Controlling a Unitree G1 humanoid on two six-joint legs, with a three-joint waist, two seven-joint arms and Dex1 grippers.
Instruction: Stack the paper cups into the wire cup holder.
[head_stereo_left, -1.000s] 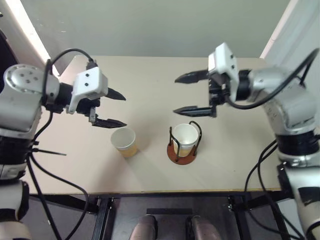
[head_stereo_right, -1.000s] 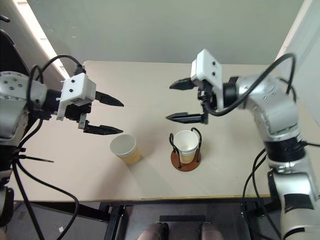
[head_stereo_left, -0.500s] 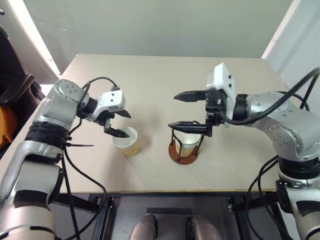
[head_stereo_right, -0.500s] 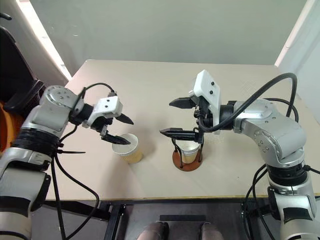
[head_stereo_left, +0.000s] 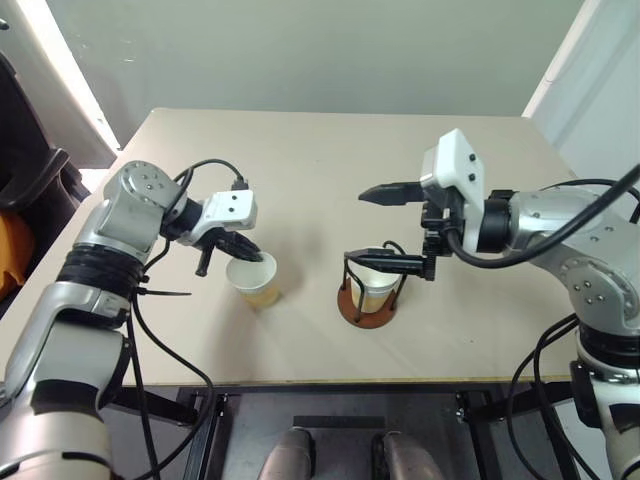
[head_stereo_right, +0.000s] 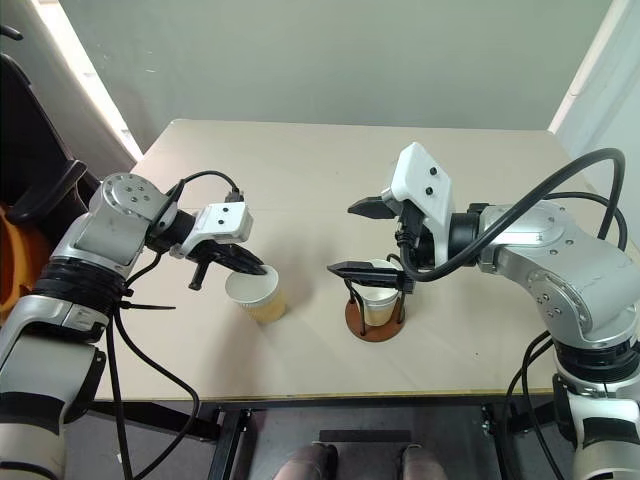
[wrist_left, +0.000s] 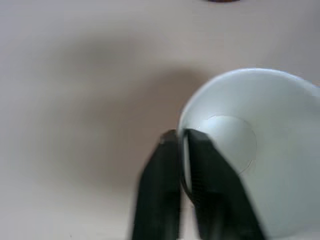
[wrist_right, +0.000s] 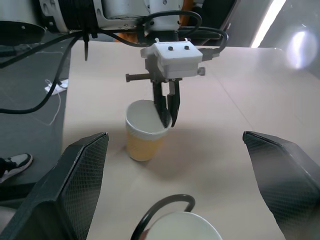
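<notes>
Pinching the near rim of the loose cup (head_stereo_left: 253, 281), the left gripper (head_stereo_left: 243, 251) has its two fingers closed with the paper wall between them, one inside and one outside, as the left wrist view shows plainly. That cup stands upright on the table (head_stereo_left: 300, 170), left of centre in the head view, just beside the holder (head_stereo_left: 368, 290) but apart from it. A second cup (head_stereo_left: 376, 285) already sits inside the holder's wire loops, right of centre. The right gripper (head_stereo_left: 392, 226) hangs above the holder with its fingers spread wide and nothing between them.

Paper this thin looks light and easily crushed, so I'd judge a rim pinch is the sensible hold: the rolled lip is the stiffest part, while squeezing the ribbed side would likely dent it. Being so light, it could swing or tilt in a one-sided grip, and it needs to go in straight to nest in the seated cup
</notes>
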